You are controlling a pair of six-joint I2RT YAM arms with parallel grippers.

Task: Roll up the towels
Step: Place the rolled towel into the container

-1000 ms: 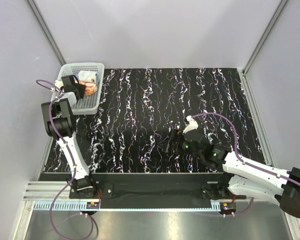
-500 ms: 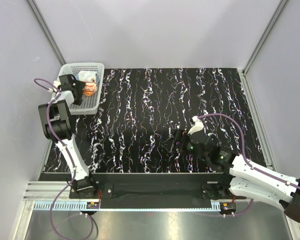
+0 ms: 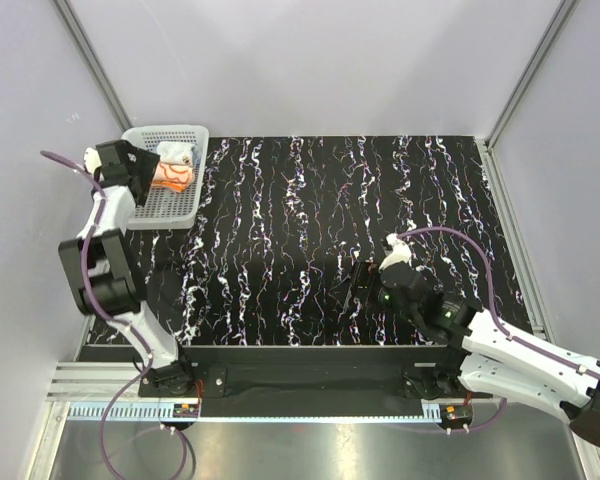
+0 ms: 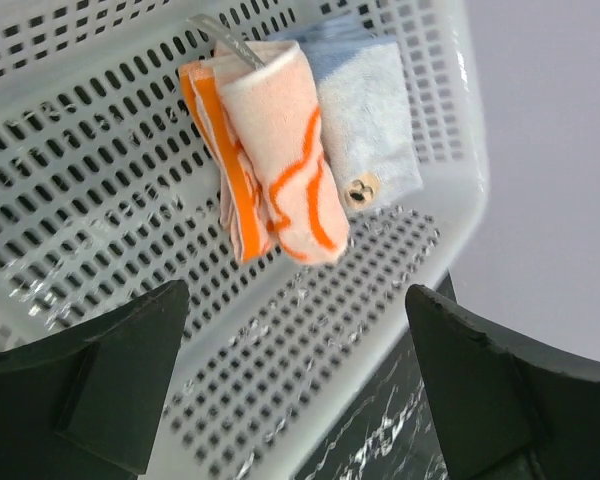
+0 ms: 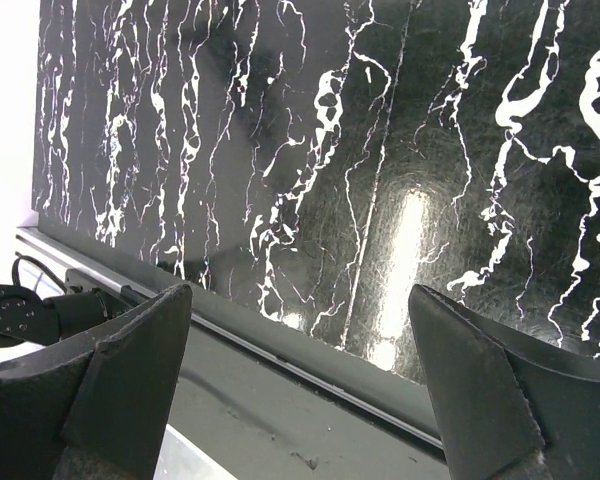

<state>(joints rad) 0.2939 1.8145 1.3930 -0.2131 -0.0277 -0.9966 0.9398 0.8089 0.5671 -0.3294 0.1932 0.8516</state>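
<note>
In basket [image 4: 100, 200], far left: orange towel [image 4: 280, 150], rolled, touching lt blue towel [image 4: 365, 120]. My L end effector [image 4: 295, 370] wide, empty, above them; R end effector [image 5: 300, 380] wide, empty, over black white-veined surface [image 3: 300, 200]. Pale grey walls.

Basket [image 3: 170, 205] walls around towels [image 4: 280, 150], open tabletop [image 3: 310, 200] elsewhere

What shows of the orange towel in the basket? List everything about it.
The orange towel is a soft, terry-like cloth gathered into a short, thick roll. Its outer face is pale peach-white with curving orange print, and orange-and-white layered edges show along one side. It lies inside the white perforated basket, resting on the plastic mesh in the far part of the basket. The light blue towel lies right beside it and presses against it. Nothing grips it.
</note>
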